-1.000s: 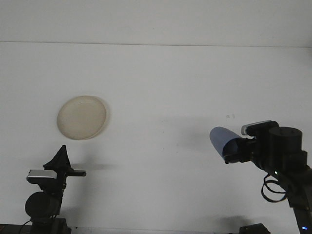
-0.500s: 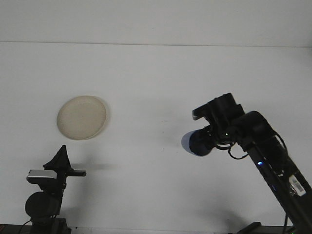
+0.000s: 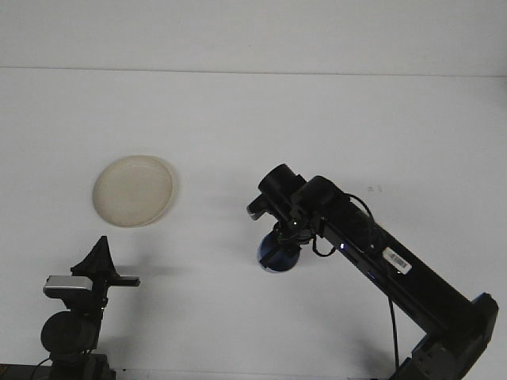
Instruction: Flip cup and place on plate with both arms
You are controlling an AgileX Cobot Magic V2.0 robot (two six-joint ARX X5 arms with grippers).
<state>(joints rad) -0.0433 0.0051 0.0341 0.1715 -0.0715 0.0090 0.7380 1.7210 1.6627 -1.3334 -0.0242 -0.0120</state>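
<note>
So the whole scene sits on a plain white matte tabletop (image 3: pixel 238 111), really flat and featureless, with a faint line near the top where it meets an equally white back wall (image 3: pixel 238 32). Lighting is a bit dim and greyish, soft shadows only.

Over on the left there's a round, shallow, cream-coloured plate (image 3: pixel 132 190), looks like smooth plastic or glazed ceramic with a slightly raised rim, nothing on it.

The right black robot arm (image 3: pixel 380 261) stretches diagonally from the bottom right corner toward the middle of the table. It's chunky, matte black, with a white barcode sticker on the link, thin cables and a couple of tiny lit dots. Its right gripper (image 3: pixel 277 252) points down and is clamped around a small blue plastic cup (image 3: pixel 276 257). Only the cup's open top peeks out under the wrist, dark blue in shadow, near the table's centre and well apart from the plate, off to the plate's right. Can't tell if it touches the surface.

The left gripper (image 3: pixel 101 257) sits at bottom left, black, pointy fingers together and level, holding nothing, with a silver-grey camera block beneath.
</note>
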